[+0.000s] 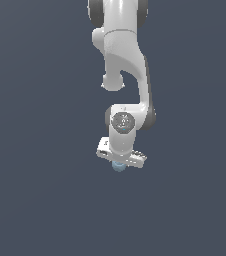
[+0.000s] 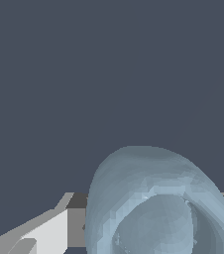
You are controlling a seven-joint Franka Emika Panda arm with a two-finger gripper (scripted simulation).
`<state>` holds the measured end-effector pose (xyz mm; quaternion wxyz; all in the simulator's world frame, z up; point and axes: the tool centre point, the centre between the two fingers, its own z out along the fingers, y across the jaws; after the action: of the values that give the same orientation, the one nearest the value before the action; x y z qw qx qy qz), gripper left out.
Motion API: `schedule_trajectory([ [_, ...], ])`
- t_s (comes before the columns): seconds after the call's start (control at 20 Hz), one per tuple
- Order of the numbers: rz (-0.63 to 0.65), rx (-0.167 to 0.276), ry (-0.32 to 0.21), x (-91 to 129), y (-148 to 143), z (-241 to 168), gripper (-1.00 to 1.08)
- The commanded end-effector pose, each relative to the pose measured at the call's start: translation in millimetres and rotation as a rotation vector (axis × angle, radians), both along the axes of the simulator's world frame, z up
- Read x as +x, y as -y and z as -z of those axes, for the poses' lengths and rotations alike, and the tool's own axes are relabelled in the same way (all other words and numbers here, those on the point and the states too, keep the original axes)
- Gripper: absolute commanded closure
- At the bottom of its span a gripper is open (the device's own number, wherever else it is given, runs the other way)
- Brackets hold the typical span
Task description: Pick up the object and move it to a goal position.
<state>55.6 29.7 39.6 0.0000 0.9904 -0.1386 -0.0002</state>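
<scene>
1. The white arm (image 1: 127, 70) runs down from the top centre of the exterior view to just below mid-frame; around it is only flat, dark blue-grey ground, and no goal marker shows in either view.
2. The gripper (image 1: 119, 164) sits at the arm's lower end, its pale bar tilted across the frame's centre; the fingers (image 2: 39, 233) show only as a grey-white piece at the lower left and a small piece at the lower right edge of the wrist view, so I cannot tell whether they clamp or merely flank the ball.
3. The object (image 1: 118, 167) is a small pale blue-grey lump peeking out just under the bar; in the wrist view the object (image 2: 153, 208) fills the lower right, right against the fingers.
4. Risk, as a judgement: the lumpy, rounded shape offers poor contact; a fast or tilting carry could roll it out, and the missing goal cue invites misplacement.
</scene>
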Motion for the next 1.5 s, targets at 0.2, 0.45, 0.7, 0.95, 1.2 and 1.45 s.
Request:
schedule_trajectory([
  [0.2, 0.0, 0.0, 0.0, -2.1, 5.0, -8.4, 1.08],
  [0.45, 0.0, 0.0, 0.0, -7.4, 17.1, -28.9, 1.08],
  [0.7, 0.001, 0.0, 0.0, -16.2, 37.7, -63.2, 1.08],
  [0.95, 0.001, 0.001, 0.0, -28.5, 66.4, -111.9, 1.08],
  [1.2, 0.001, 0.002, 0.0, -41.7, 98.0, -165.7, 1.08],
  [1.45, 0.001, 0.002, 0.0, -54.5, 129.5, -219.5, 1.08],
])
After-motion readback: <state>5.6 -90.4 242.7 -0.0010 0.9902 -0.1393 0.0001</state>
